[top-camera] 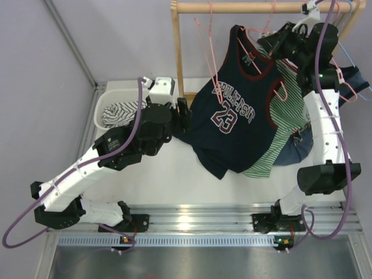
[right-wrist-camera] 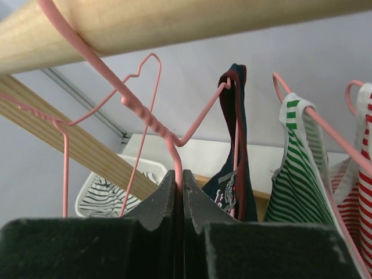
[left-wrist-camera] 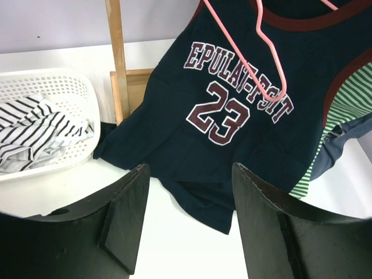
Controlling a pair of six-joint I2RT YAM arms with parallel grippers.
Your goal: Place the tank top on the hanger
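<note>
The navy tank top (top-camera: 232, 119) with white lettering and number 23 hangs from the rail, its hem resting on the white table. One strap (right-wrist-camera: 235, 116) sits over the arm end of the pink hanger (right-wrist-camera: 200, 121), whose hook is over the wooden rail. My right gripper (right-wrist-camera: 179, 173) is shut on that hanger's wire just below the twist. It shows high up by the rail in the top view (top-camera: 268, 42), next to the hanger (top-camera: 253, 30). My left gripper (left-wrist-camera: 189, 168) is open and empty, high over the table, facing the tank top (left-wrist-camera: 232, 104) a little short of its hem.
A second pink hanger (top-camera: 212, 58) hangs empty in front of the jersey. A green-and-white striped top (top-camera: 285, 125) and a denim garment (top-camera: 293, 148) hang to the right. A white basket (top-camera: 102, 113) holds striped cloth. The wooden post (top-camera: 177, 52) stands behind my left gripper.
</note>
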